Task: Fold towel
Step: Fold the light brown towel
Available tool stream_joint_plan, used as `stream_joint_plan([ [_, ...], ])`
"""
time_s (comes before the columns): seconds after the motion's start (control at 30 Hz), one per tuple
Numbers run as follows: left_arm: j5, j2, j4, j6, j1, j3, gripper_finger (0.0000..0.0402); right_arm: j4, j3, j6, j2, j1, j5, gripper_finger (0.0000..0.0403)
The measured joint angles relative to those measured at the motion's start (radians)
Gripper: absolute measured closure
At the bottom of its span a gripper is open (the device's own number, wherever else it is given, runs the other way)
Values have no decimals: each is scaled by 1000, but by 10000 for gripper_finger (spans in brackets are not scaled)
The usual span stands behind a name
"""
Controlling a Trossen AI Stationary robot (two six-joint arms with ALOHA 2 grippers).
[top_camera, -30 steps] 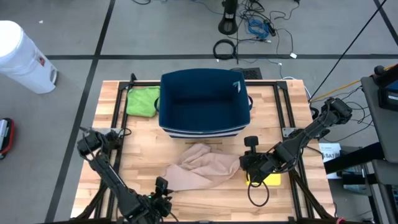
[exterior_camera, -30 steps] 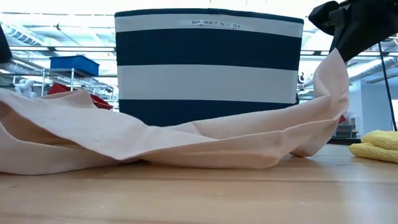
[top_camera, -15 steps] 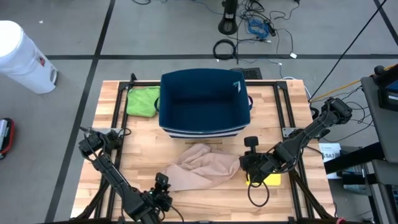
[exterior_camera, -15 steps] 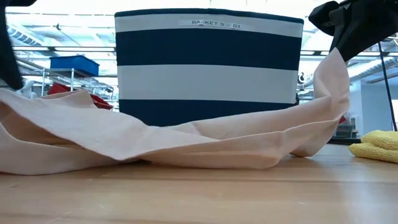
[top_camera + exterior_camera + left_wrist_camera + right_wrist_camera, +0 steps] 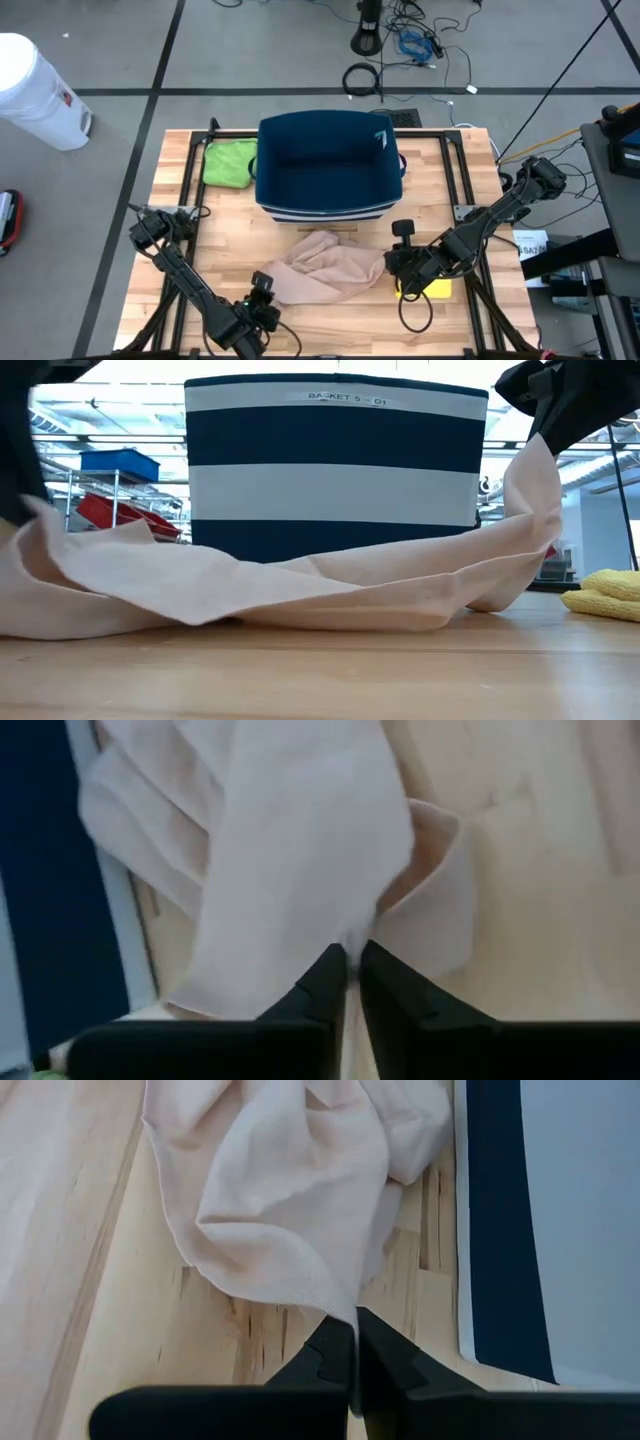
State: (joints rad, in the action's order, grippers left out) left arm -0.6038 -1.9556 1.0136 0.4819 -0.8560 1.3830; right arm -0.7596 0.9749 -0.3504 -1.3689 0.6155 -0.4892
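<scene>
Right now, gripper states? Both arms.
Left gripper: shut on the beige towel.
Right gripper: shut on the beige towel's other end.

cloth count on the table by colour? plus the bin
Beige towel: 1
Green cloth: 1
Yellow cloth: 1
Navy striped basket: 1
Total: 4
</scene>
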Motion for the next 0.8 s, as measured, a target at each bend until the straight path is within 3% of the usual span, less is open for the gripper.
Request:
stream_joint_plan([
  [0.1,-8,0,-17,-30,4,0,391,1,0,0,0,0,0,403],
  [0.3,-29,0,-17,-48,3,26,398,0,0,7,0,0,15,403],
  [0.6,-174,-1,207,-44,-23,246,400,1,0,37,27,2,16,403],
  [0.8,-147,-1,231,-38,-15,301,400,2,0,46,90,7,-9,403],
])
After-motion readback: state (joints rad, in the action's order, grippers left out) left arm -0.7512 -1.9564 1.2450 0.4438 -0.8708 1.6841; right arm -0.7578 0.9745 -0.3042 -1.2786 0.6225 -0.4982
